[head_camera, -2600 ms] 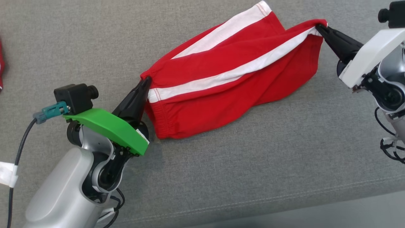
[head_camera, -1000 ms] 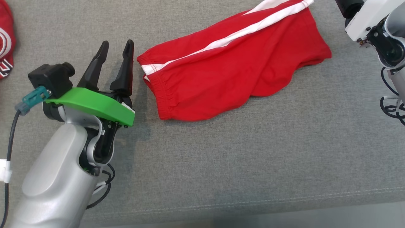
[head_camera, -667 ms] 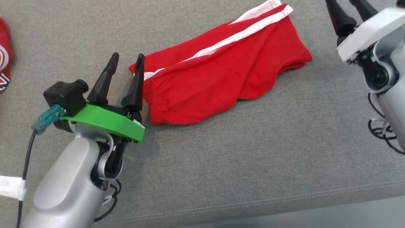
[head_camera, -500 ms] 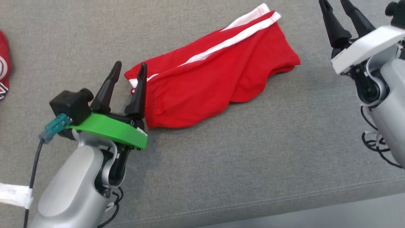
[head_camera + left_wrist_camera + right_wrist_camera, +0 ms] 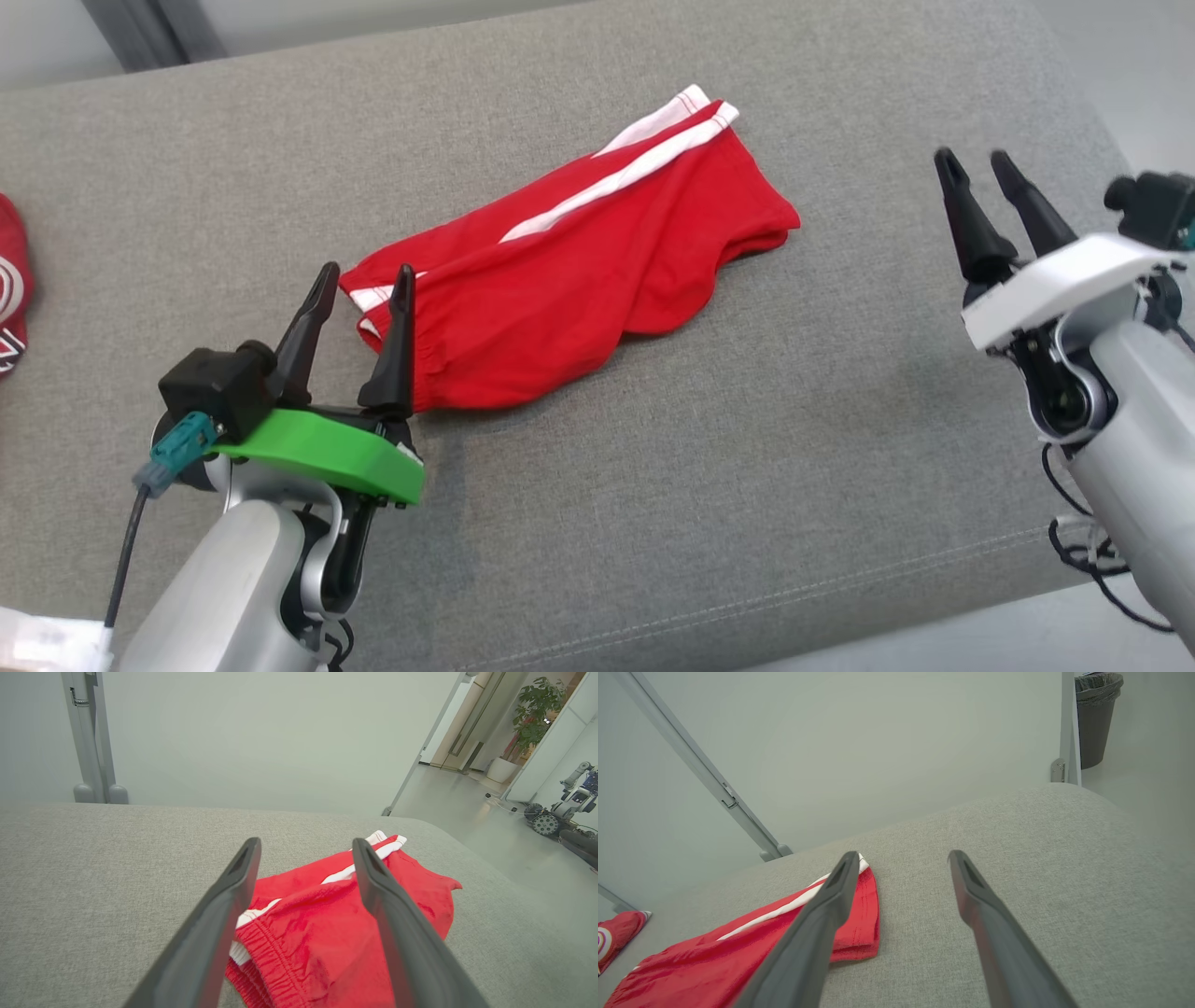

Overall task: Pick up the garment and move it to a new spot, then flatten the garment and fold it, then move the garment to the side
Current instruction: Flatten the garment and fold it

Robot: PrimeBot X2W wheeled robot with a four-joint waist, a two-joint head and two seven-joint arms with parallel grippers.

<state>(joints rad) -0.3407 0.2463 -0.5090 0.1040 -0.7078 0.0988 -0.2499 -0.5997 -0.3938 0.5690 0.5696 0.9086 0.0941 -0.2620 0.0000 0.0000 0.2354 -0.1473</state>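
Since both ends were released, the red shorts [image 5: 569, 261] lie folded on the grey cushion [image 5: 747, 439]. The left gripper [image 5: 366, 280] is spread by the waistband and the right gripper [image 5: 973, 168] is spread well clear. The sideways move likely remains.

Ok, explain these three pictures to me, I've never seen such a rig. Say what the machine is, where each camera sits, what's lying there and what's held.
It is a two-armed robot. One picture looks down from its head; the other two look along each wrist's two dark fingers. Red shorts with white stripes lie on a grey cushioned surface. The left gripper, open, sits at their waistband end; the right gripper, also open, stands apart from them. Nothing is held.
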